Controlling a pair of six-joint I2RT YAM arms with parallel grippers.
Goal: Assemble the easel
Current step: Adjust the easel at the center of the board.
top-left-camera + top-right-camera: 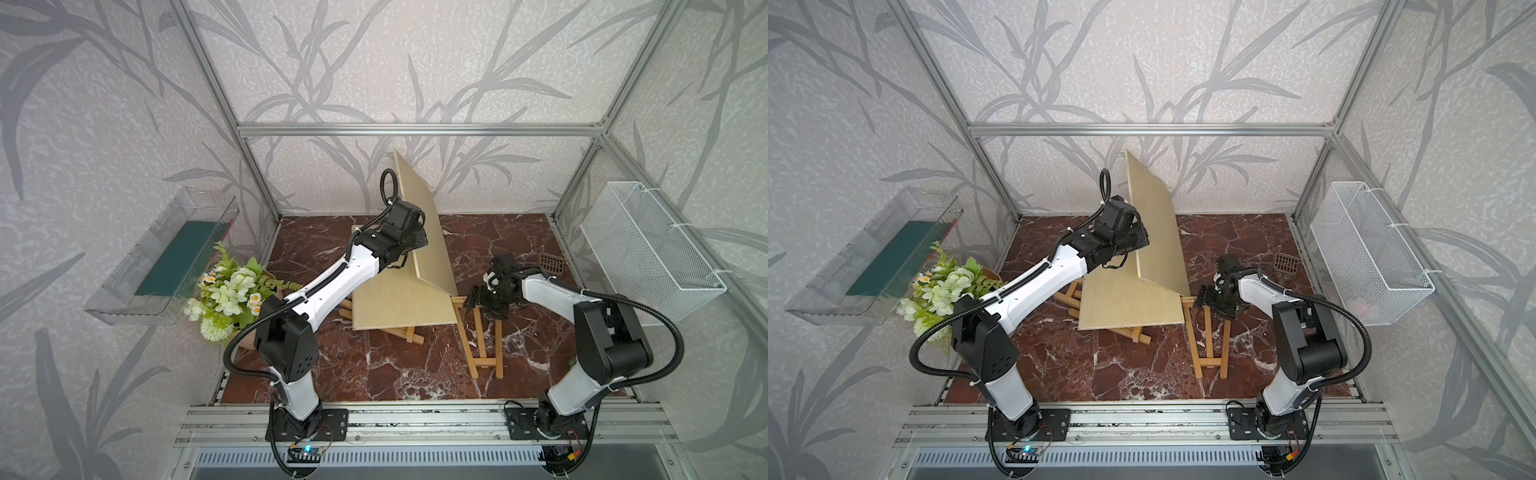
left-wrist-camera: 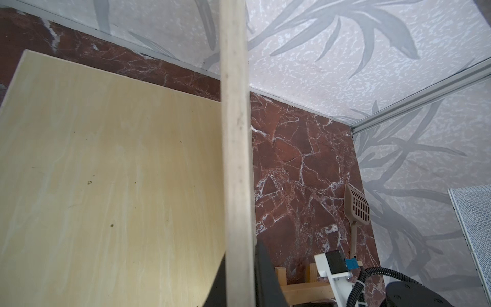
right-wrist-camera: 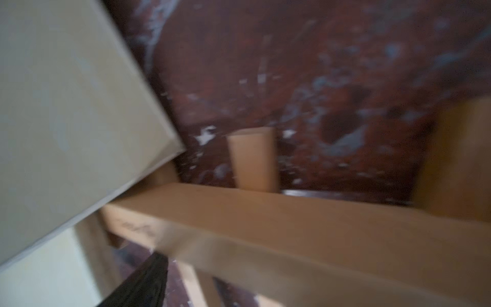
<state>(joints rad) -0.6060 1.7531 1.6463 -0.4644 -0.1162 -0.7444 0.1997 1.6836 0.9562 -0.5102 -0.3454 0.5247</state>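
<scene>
Top views both show the left gripper [image 1: 417, 243] clamped on the left edge of the raised board [image 1: 434, 249], which stands tilted on edge, its long axis running near to far. Below it a flat board [image 1: 395, 303] hides most of one wooden frame [image 1: 406, 333]. Further right, the easel frame [image 1: 485, 362] lies flat on the table [image 1: 374, 365], long axis near to far. The right gripper [image 1: 478, 300] hangs over its far crossbar, jaws apart. The blurred right wrist view leaves contact unclear.
</scene>
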